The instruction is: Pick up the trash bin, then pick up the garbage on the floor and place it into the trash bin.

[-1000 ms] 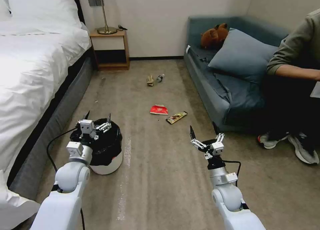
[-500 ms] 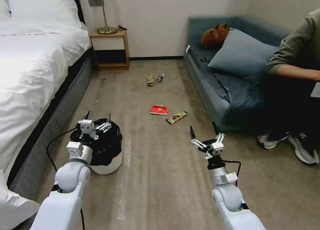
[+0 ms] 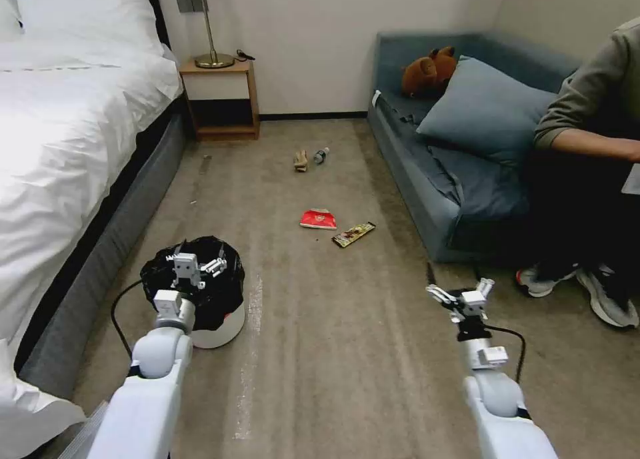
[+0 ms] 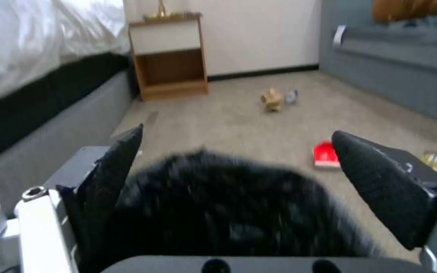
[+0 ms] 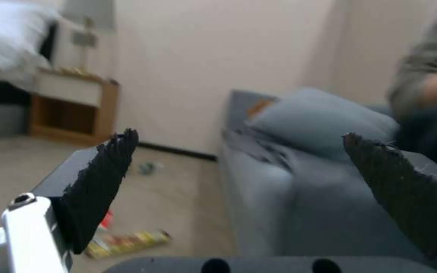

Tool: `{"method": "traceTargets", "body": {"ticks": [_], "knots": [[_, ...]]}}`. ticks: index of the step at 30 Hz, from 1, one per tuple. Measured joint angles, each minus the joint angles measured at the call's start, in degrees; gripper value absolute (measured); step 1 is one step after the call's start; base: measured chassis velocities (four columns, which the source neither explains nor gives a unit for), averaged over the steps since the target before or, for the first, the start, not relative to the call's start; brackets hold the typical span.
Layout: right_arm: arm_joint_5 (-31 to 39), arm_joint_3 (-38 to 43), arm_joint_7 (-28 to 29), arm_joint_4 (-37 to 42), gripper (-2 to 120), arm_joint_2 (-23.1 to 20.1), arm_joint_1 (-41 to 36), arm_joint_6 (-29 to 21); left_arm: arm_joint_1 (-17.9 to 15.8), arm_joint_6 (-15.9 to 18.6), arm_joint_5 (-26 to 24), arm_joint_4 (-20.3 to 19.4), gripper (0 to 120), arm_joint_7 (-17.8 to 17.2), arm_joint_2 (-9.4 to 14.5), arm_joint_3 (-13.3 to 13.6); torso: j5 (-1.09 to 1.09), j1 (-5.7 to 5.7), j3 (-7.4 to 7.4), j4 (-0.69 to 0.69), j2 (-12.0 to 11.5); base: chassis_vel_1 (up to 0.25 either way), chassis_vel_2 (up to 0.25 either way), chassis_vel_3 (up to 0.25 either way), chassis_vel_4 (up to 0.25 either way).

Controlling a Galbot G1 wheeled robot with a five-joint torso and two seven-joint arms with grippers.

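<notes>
Left pincer [image 3: 200, 259] hangs open directly over the trash bin [image 3: 213, 319] on the floor beside the bed [image 3: 60, 146]. Right pincer [image 3: 460, 292] is open too, well apart; left arm is nearer.

Bedroom surroundings as I see them from the head camera.

On my left stands a bed [image 3: 60, 132] with white linen and a grey base; at its far end a wooden nightstand [image 3: 220, 99] carries a brass lamp [image 3: 210, 39]. Along the right wall I see a blue-grey sofa [image 3: 427, 179] holding a matching pillow [image 3: 483, 109] and, behind it, a brown plush toy [image 3: 428, 69]. A seated person's sleeve [image 3: 587, 92] and shoes [image 3: 577, 292] show at the sofa's near end, above beige carpet [image 3: 333, 352].
</notes>
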Motion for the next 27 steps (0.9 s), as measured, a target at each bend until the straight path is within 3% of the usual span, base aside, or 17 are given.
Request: {"method": "traceTargets", "body": {"ticks": [1, 3, 4, 6, 7, 12, 16, 19, 21, 25, 27], "knots": [[0.0, 0.0, 0.0, 0.0, 100, 0.0, 0.0, 0.0, 0.0, 0.0, 0.0, 0.0, 100, 0.0, 0.0, 0.0, 0.0, 0.0, 0.0, 0.0, 0.0, 0.0, 0.0, 0.0, 0.0], [-1.6, 4.7, -1.5, -4.9, 100, 0.5, 1.2, 1.3, -1.6, -1.5, 2.0, 4.9, 100, 0.3, -1.5, 0.0, 0.0, 0.0, 0.0, 0.0, 0.0, 0.0, 0.0, 0.0, 0.0], [-1.6, 4.7, -1.5, -4.9, 100, 0.5, 1.2, 1.3, -1.6, -1.5, 2.0, 4.9, 100, 0.3, -1.5, 0.0, 0.0, 0.0, 0.0, 0.0, 0.0, 0.0, 0.0, 0.0, 0.0], [-3.0, 8.2, -2.7, -8.7, 100, 0.9, 2.2, 2.4, -3.0, -2.9, 3.6, 8.7, 99, 0.6, -2.7, 0.1, 0.0, 0.0, -0.01, 0.0, 0.0, 0.0, 0.0, 0.0, 0.0], [-3.0, 8.2, -2.7, -8.7, 100, 0.9, 2.2, 2.4, -3.0, -2.9, 3.6, 8.7, 99, 0.6, -2.7, 0.1, 0.0, 0.0, -0.01, 0.0, 0.0, 0.0, 0.0, 0.0, 0.0], [-5.8, 16.2, -5.2, -17.2, 100, 1.8, 4.4, 4.6, -6.1, -5.8, 7.0, 16.0, 98, 0.8, -5.2, -0.1, 0.17, -0.02, -0.06, 0.01, 0.1, 0.0, 0.0, 0.0, 0.0], [-7.4, 20.7, -6.6, -22.0, 100, 2.3, 5.6, 5.9, -6.8, -6.4, 7.6, 17.0, 98, 0.9, -5.7, -0.1, 0.09, -0.02, -0.06, -0.01, 0.1, 0.0, 0.0, 0.0, 0.0], [-7.8, 21.9, -7.1, -23.4, 100, 2.4, 5.9, 6.2, -6.3, -4.9, 6.1, 13.9, 98, 0.8, -4.9, 0.1, -0.09, 0.0, 0.0, -0.02, 0.0, 0.0, 0.0, 0.0, 0.0], [-7.9, 22.1, -7.1, -23.5, 100, 2.4, 6.0, 6.3, -5.6, -1.7, 4.1, 9.6, 98, 0.9, -3.9, 0.5, -0.22, 0.01, 0.07, 0.01, 0.0, 0.0, 0.0, 0.0, 0.0], [-7.9, 22.2, -7.2, -23.5, 100, 2.5, 6.0, 6.3, -5.3, 0.0, 2.3, 5.5, 98, 0.8, -2.9, 0.7, -0.04, 0.0, 0.03, 0.0, 0.0, 0.0, 0.0, 0.0, 0.0], [-7.5, 22.4, -7.2, -20.3, 100, 2.4, 5.1, 5.1, -4.7, 2.6, -0.2, 0.0, 98, 0.7, -1.6, 1.1, -0.07, 0.0, 0.03, -0.01, 0.0, 0.0, 0.0, 0.0, 0.0]]}}
